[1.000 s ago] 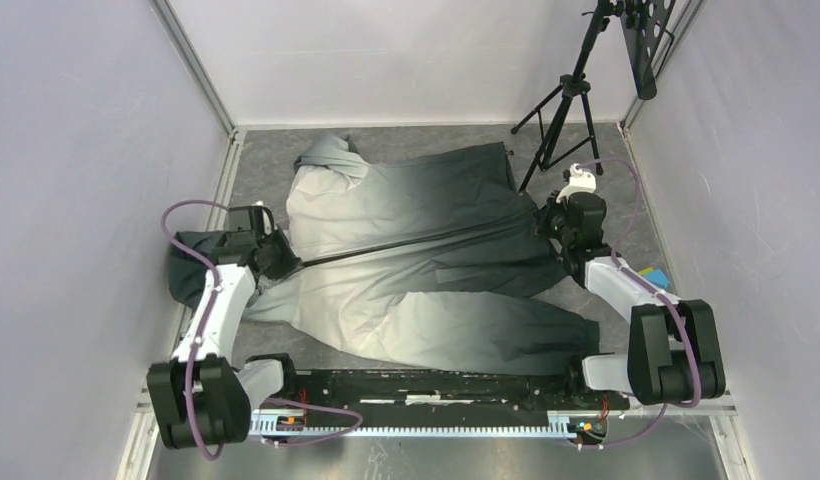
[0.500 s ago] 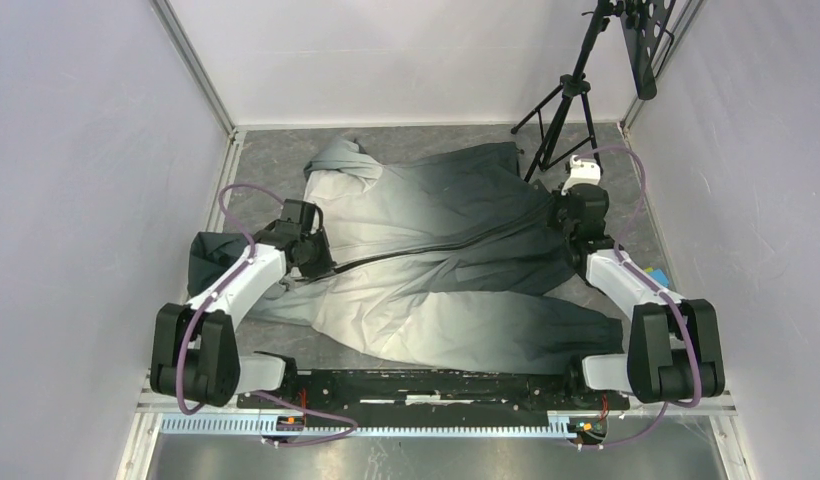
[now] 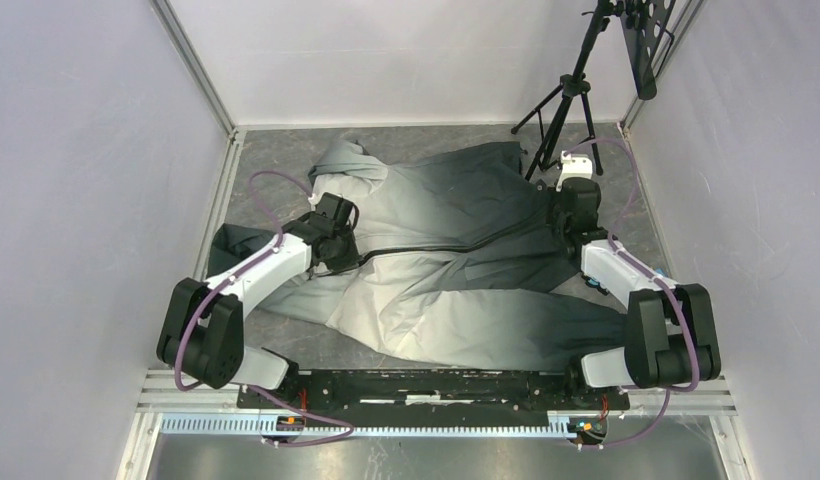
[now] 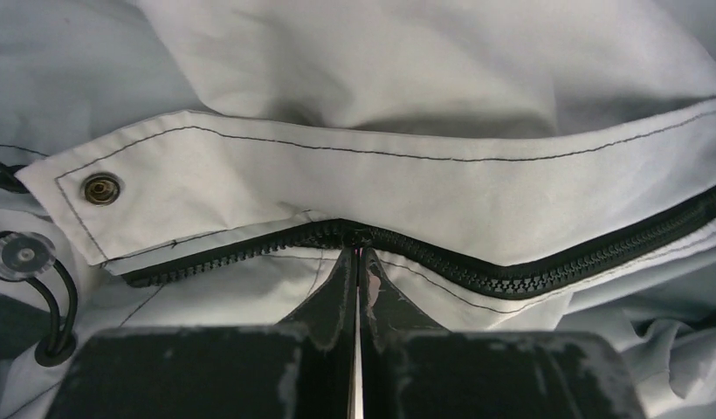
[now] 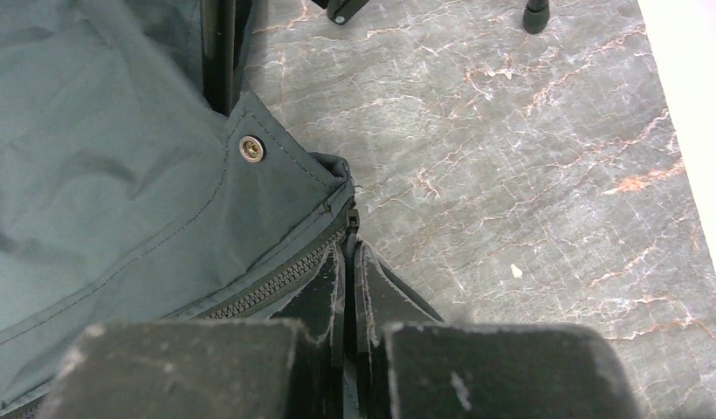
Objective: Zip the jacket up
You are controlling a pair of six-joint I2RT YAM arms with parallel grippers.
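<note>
The jacket [image 3: 456, 290] lies spread across the table, pale grey on the left and dark on the right, with its black zipper [image 3: 436, 247] running in a slack wavy line. My left gripper [image 3: 343, 261] sits at the pale end. In the left wrist view that gripper [image 4: 356, 251] is shut, its tips pinched at the zipper slider [image 4: 360, 235]; meshed teeth [image 4: 547, 271] run off to the right. My right gripper [image 3: 558, 222] is at the dark end. The right wrist view shows it [image 5: 348, 249] shut on the zipper's end tab [image 5: 350, 220] at the jacket corner.
A black tripod [image 3: 566, 100] stands at the back right, one leg [image 5: 219, 52] resting along the dark fabric. Snap studs [image 4: 102, 188] [image 5: 251, 149] sit on the placket. A cord toggle [image 4: 23, 255] lies left of the left fingers. Bare marbled tabletop [image 5: 529, 175] extends right of the hem.
My left gripper has travelled right toward the middle, still shut, and the pale end came with it. The zipper line went from taut to slack. My right gripper shifted slightly back.
</note>
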